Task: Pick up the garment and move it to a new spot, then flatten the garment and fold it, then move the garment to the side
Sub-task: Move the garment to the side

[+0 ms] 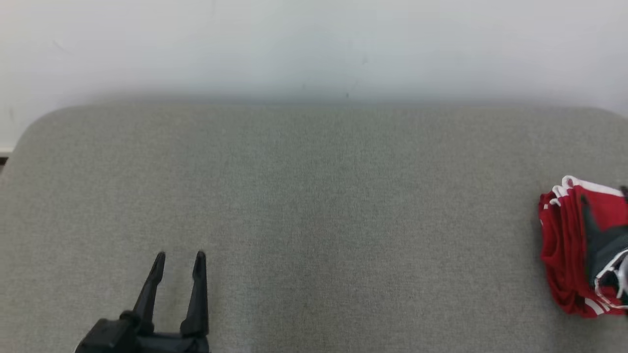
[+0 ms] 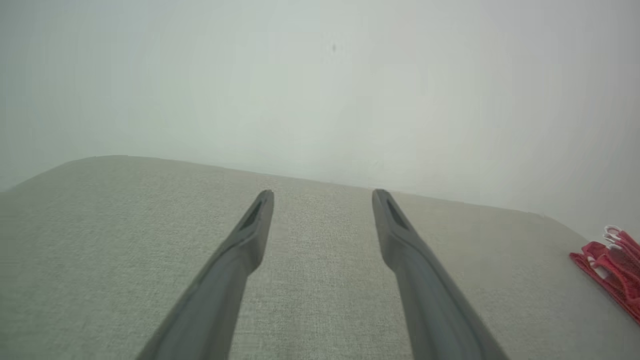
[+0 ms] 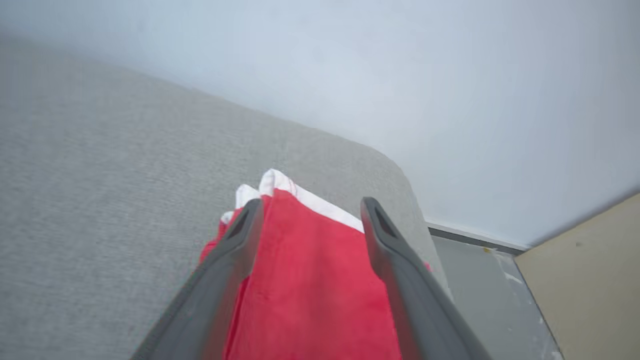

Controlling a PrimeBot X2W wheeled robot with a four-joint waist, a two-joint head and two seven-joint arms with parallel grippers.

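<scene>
Garment (image 1: 564, 255) red, white trim; surface (image 1: 314, 220) grey, fine weave; wall (image 1: 314, 49) pale.

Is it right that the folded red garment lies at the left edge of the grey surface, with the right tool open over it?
One detail is wrong. The folded red garment lies at the right edge of the grey surface, not the left, as the head view shows. The rest stands: the right tool is open over it.
</scene>
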